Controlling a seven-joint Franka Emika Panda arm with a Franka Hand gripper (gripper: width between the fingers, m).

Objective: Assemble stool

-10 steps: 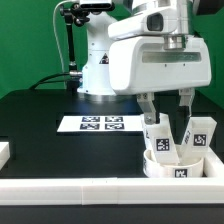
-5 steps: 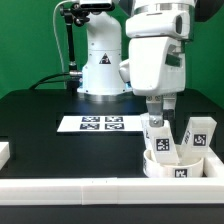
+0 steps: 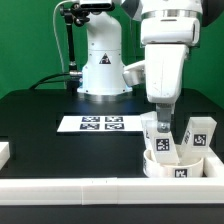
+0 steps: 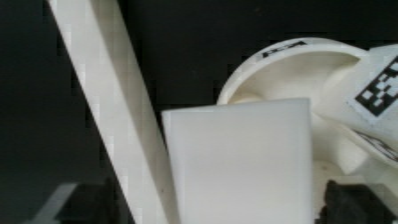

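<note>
So the arm had come straight down over the stool parts at the exterior view's right end of the black counter (image 3: 40,110). The fingers (image 3: 163,128) sat right on top of one upright leg block (image 3: 161,140), which stood inside the round seat (image 3: 172,166). Honestly couldn't tell if they were apart or clamped on it. Two more legs (image 3: 195,136) stood just beside the fingers. The marker board (image 3: 101,124) lay well apart. In the wrist view the block (image 4: 244,160) was between the fingertips (image 4: 361,198).
</note>
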